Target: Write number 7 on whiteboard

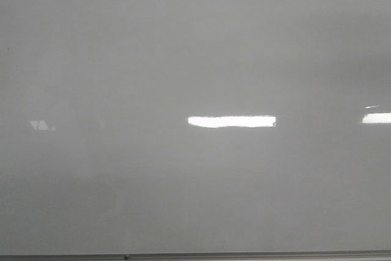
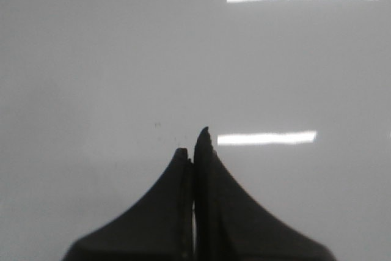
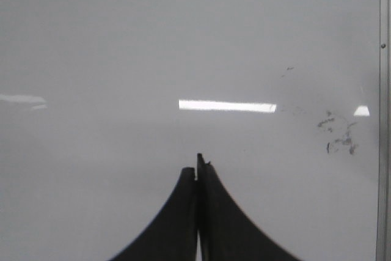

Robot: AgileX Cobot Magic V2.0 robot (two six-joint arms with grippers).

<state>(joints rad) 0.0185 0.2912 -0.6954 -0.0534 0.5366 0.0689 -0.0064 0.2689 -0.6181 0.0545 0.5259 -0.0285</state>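
- The whiteboard [image 1: 122, 59] fills the whole front view, a glossy pale grey sheet with a thin grey metal strip [image 1: 244, 255] running along the bottom edge of the frame.
- No marker line shows anywhere on the board in the front view; I see no number 7 in any of the three pictures.
- Bright white light reflections [image 1: 232, 121] lie on the board: one long bar just right of centre, another cut off at the right edge, a faint one at the left, and a sliver at the top edge.
- Neither arm shows in the front view.
- In the left wrist view the left gripper [image 2: 194, 145] rises from the bottom centre of the frame, its two dark fingers pressed together with nothing between them, the board behind it.
- In the right wrist view the right gripper [image 3: 197, 166] stands at bottom centre in the same way, fingers together and holding nothing.
- Also in the right wrist view, some dark smudges [image 3: 339, 132] speckle the board at the middle right of the frame, near a grey frame edge [image 3: 383, 90] running down the right side.
- Those smudges are scattered flecks, not a drawn figure.
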